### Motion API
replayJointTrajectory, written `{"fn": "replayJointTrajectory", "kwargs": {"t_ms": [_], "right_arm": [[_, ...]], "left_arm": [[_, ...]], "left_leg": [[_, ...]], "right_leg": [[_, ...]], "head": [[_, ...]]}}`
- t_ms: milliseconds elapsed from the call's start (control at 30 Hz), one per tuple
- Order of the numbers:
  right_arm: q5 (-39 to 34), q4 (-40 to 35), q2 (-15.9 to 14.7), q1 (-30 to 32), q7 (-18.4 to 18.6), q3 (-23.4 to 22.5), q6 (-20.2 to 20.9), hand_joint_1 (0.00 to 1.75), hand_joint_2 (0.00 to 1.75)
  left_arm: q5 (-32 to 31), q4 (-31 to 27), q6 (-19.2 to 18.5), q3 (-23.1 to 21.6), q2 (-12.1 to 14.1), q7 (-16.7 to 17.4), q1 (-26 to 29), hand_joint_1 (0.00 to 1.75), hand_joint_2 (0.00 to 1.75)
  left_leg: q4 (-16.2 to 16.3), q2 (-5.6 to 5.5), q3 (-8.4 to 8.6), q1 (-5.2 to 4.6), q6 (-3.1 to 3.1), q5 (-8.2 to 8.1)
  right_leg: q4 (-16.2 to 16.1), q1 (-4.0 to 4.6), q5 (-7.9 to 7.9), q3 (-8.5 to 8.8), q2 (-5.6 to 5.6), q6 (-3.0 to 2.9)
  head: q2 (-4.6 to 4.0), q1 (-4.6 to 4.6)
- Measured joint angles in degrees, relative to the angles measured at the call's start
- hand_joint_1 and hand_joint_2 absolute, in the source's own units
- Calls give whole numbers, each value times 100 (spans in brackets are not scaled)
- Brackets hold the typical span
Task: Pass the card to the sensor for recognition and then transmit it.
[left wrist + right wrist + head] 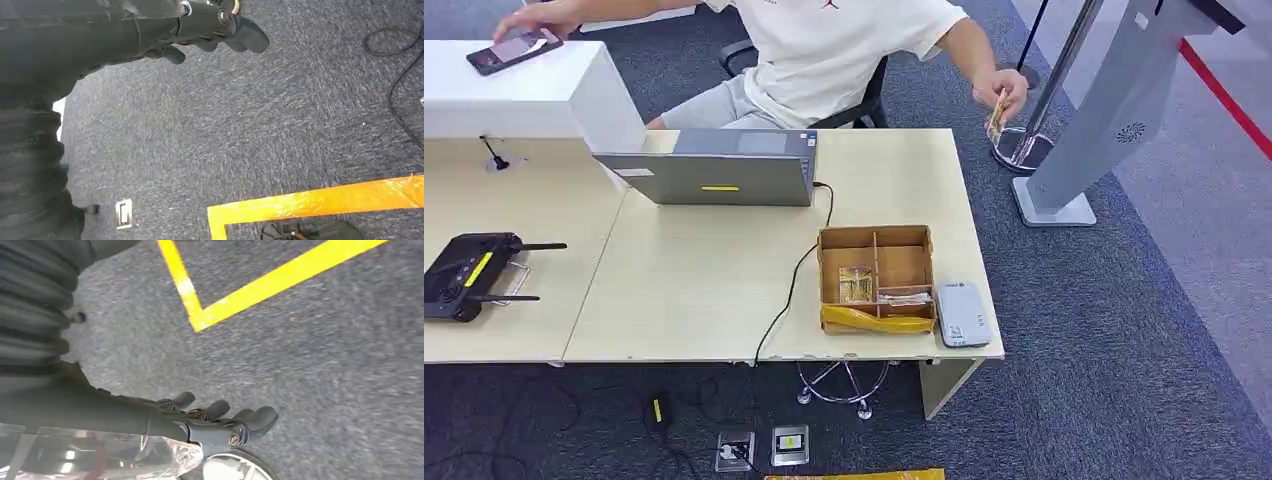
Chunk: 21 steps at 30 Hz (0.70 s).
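Head view: the box point(876, 279) sits at about 5 o'clock on the worktop point(694, 290), cards point(856, 285) lying flat inside, long axis roughly 12-to-6, though they're too small to be sure. The sensor point(963, 314) touches the box's 3 o'clock side, so the right arm looks nearer. A person point(844, 45) holds another card point(996, 116) off the worktop around 1 o'clock.

Left wrist view: left hand point(210, 30) hangs over carpet, fingers loosely curled, holding nothing.

Right wrist view: right hand point(220, 420), same deal, fingers curled, nothing in them, cards well away.
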Motion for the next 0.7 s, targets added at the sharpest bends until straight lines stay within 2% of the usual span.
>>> {"fn": "replayJointTrajectory", "kwargs": {"t_ms": [133,233,333,367,400,433,467,500,533,567,600,633,667,700], "right_arm": [[-33,-17,-74,-146,-409,-28,-11,0,175],[48,-17,-133,-320,-1013,-225,-11,0,175],[230,15,-201,-584,-2338,-608,-15,0,175],[587,66,-247,-733,-2880,-820,-15,0,175],[1089,90,-297,-878,-3207,-1061,-15,0,175],[1942,83,-354,-1003,-3315,-1411,-17,0,175],[2950,1,-315,-965,-3111,-1801,-15,0,175],[4187,-198,-194,-855,-2699,-2229,-11,0,175],[5748,-537,-37,-651,-1869,-2703,-11,0,175],[7118,-961,79,-438,-1006,-2965,-17,0,175],[8391,-1558,174,-222,-216,-3264,-30,0,175],[9328,-2179,256,-50,157,-3509,-44,0,175],[9991,-2743,245,16,215,-3791,-50,0,175],[10377,-3225,236,21,27,-4123,-50,0,175]], "left_arm": [[140,-17,4,-50,2,-9,-1,0,175],[280,-39,15,-112,2,-50,-1,0,175],[385,-44,26,-171,2,-101,-2,0,175],[413,-44,31,-188,2,-112,-2,0,175],[437,-44,31,-219,2,-125,-5,0,175],[459,-44,33,-258,4,-144,-10,0,175],[481,-44,33,-286,2,-166,-13,0,175],[516,-44,35,-310,0,-184,-14,0,175],[536,-44,37,-328,4,-206,-14,0,175],[540,-44,39,-352,4,-214,-11,0,175],[559,-44,41,-382,4,-219,-8,0,175],[568,-44,44,-413,4,-227,-5,0,175],[577,-44,50,-428,4,-232,2,0,175],[579,-39,50,-450,13,-242,12,0,175]], "left_leg": [[0,0,1,-1,0,0],[0,1,0,-1,0,0],[1,2,-1,-3,6,4],[2,4,-1,-7,7,6],[2,5,0,-11,9,7],[2,4,4,-9,12,10],[1,-12,0,-1,15,12],[0,-55,0,18,15,12],[4,-96,4,45,12,10],[11,-116,5,44,11,10],[13,-134,-9,29,14,13],[13,-135,-21,10,28,25],[12,-134,-29,2,25,29],[12,-128,-33,4,20,32]], "right_leg": [[0,-1,0,0,0,0],[0,-1,1,0,0,1],[1,-4,6,0,0,6],[1,-7,7,-3,1,6],[2,-12,12,-5,2,11],[2,-9,12,-4,5,11],[4,1,10,17,-13,11],[1,19,3,52,-61,6],[-12,47,-4,78,-102,-5],[-14,44,-4,72,-118,-6],[-8,27,-5,53,-135,-5],[6,5,-9,26,-143,-1],[15,1,-10,4,-142,-1],[15,3,-9,2,-135,-1]], "head": [[0,0],[0,-2],[0,0],[0,-2],[0,-4],[0,-4],[0,0],[0,4],[0,26],[0,75],[0,63],[0,55],[0,59],[0,65]]}}
